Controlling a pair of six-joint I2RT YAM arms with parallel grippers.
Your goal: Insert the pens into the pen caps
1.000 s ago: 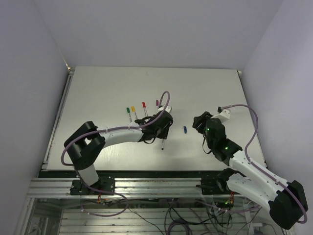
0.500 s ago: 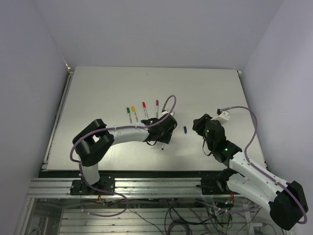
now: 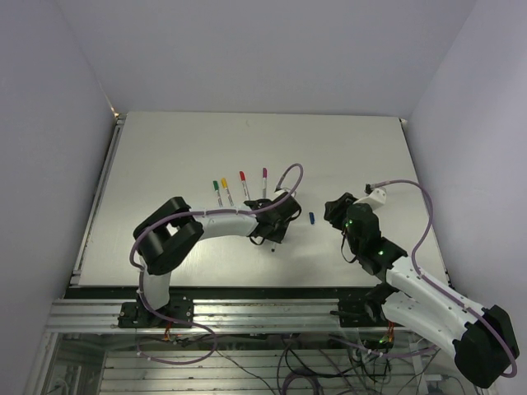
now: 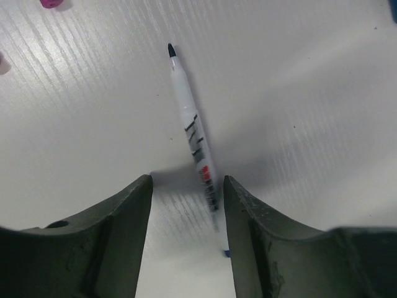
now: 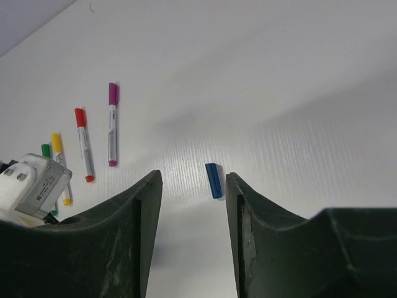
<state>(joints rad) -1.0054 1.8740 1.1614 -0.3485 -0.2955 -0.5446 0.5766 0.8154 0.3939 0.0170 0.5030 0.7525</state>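
An uncapped grey-white pen [image 4: 197, 146] lies flat on the table, dark tip pointing away and blue end toward me. My left gripper [image 4: 187, 183] is open and straddles its rear part, which lies close to the right finger without being clamped. The loose blue pen cap [image 5: 213, 180] [image 3: 312, 218] lies on the table just ahead of my right gripper [image 5: 193, 177], which is open and holds nothing. From above, the left gripper [image 3: 274, 226] covers most of the pen and the right gripper [image 3: 336, 209] hangs to the right of the cap.
Capped pens lie in a row behind the left gripper: green [image 3: 216, 192], yellow [image 3: 225, 189], red [image 3: 244, 185] and purple [image 3: 264, 181]. The right wrist view shows the purple one [image 5: 112, 124] and the red one [image 5: 83, 144] left of the cap. The two grippers are close together.
The left gripper has settled lower over the uncapped pen, hiding more of it from above. The right arm has barely moved.
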